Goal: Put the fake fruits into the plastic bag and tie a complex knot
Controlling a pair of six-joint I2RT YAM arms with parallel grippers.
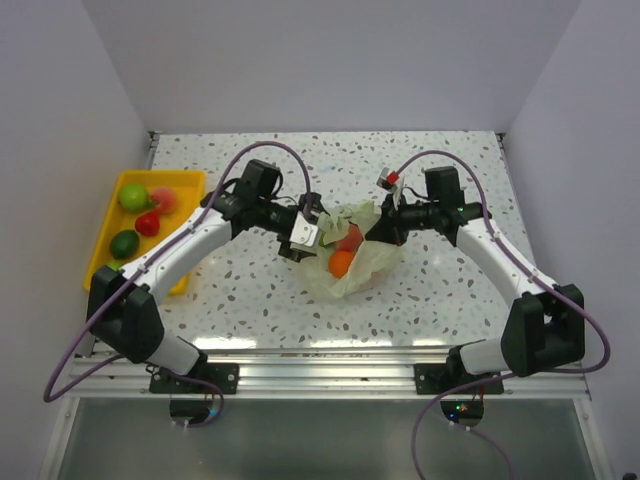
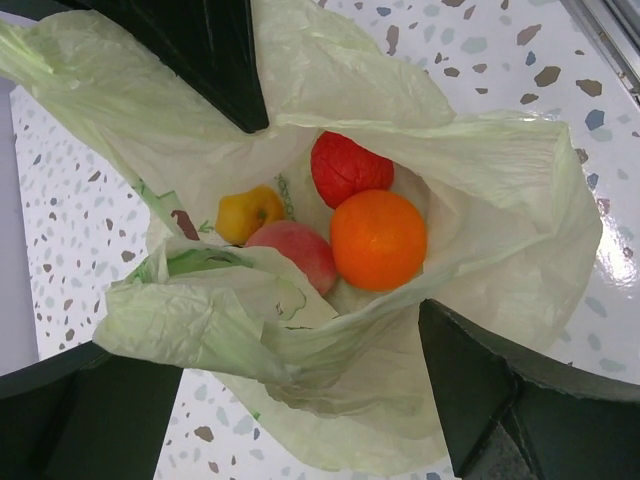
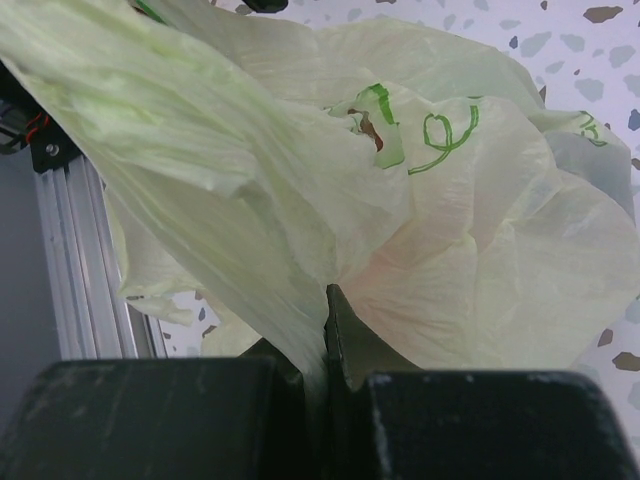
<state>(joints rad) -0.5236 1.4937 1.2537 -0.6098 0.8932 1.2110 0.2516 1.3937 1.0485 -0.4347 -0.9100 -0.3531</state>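
Observation:
The pale green plastic bag [image 1: 362, 268] lies open in the middle of the table. In the left wrist view its mouth [image 2: 470, 150] shows a red fruit [image 2: 345, 166], an orange fruit [image 2: 378, 240], a yellow fruit [image 2: 248, 213] and a pink fruit [image 2: 298, 252] inside. My left gripper [image 1: 309, 233] is at the bag's left rim; its jaws stand wide apart [image 2: 295, 345] with a fold of the rim lying loosely between them. My right gripper [image 1: 386, 224] is shut on the bag's right rim [image 3: 325, 325] and holds it up. No knot shows.
A shallow yellow tray [image 1: 105, 225] sits at the left edge with three green fruits [image 1: 133, 196] [image 1: 124, 243], a pink one [image 1: 164, 200] and a red one [image 1: 148, 222]. The aluminium rail [image 1: 320, 355] runs along the near edge.

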